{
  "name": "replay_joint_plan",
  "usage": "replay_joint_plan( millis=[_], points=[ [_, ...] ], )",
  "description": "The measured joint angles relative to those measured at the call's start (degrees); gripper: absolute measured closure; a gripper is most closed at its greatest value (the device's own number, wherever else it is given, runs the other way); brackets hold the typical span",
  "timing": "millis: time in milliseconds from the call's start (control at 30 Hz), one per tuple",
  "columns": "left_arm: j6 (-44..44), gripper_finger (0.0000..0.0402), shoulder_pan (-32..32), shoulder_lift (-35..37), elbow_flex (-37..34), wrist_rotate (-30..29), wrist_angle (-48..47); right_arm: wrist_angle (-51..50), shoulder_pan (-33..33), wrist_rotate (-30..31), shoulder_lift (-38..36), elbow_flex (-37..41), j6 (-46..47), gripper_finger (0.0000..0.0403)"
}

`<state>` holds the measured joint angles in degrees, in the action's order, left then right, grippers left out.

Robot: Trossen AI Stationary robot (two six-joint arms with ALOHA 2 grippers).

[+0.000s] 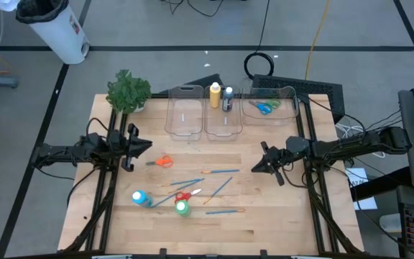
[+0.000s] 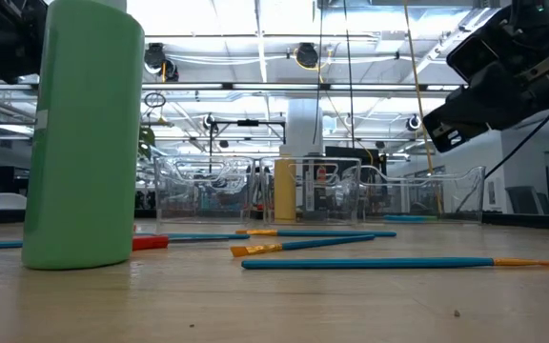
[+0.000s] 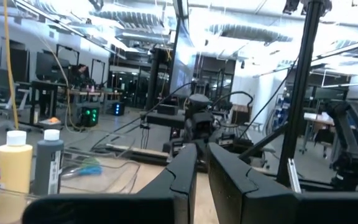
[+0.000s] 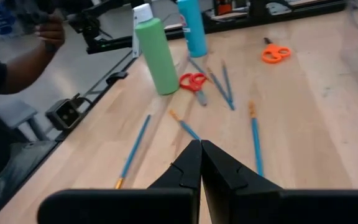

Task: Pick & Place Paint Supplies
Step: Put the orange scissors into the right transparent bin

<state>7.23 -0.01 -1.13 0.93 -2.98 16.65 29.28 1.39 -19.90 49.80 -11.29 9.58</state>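
Note:
My left gripper point(image 1: 147, 146) is slightly open and hovers above the table's left part, just beyond the orange scissors point(image 1: 162, 162). My right gripper point(image 1: 254, 169) is shut; it hangs over the right part, right of the blue paintbrushes point(image 1: 220, 171). A blue bottle point(image 1: 141, 198) and a green bottle point(image 1: 182, 208) stand near the front edge, with red scissors point(image 1: 183, 195) lying just beyond the green one. A yellow bottle point(image 1: 215, 95) and a dark bottle point(image 1: 228, 99) stand in the middle bin point(image 1: 223, 124). More scissors point(image 1: 266, 108) lie in the right bin point(image 1: 284, 108).
Three clear bins stand in a row at the far edge; the left bin point(image 1: 183, 115) holds nothing. A leafy plant point(image 1: 128, 91) stands at the far left corner. A person's hand point(image 4: 48, 31) shows beyond the table's near edge. Bare wood lies between the two grippers.

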Motion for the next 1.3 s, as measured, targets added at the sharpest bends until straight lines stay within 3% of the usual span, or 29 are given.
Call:
replay_joint_plan(
  millis=[400,633,867,1200,1300],
  points=[
    [-3.1,0.0355,0.0,0.0,0.0,-2.1,1.0,0.0,0.0,1.9,0.0,0.0,0.1,0.0403],
    [11.4,0.0355,0.0,0.0,0.0,2.0,1.6,0.0,0.0,1.9,0.0,0.0,0.2,0.0403],
    [14.2,0.0355,0.0,0.0,0.0,1.8,3.9,0.0,0.0,1.9,0.0,0.0,0.2,0.0403],
    [19.5,0.0354,0.0,-1.3,0.0,-7.5,1.0,0.0,0.0,2.0,0.0,0.0,0.2,0.0403],
    [23.9,0.0354,0.0,-3.4,0.5,-6.6,1.8,0.0,0.0,2.1,0.0,0.0,0.2,0.0403]
  ],
)
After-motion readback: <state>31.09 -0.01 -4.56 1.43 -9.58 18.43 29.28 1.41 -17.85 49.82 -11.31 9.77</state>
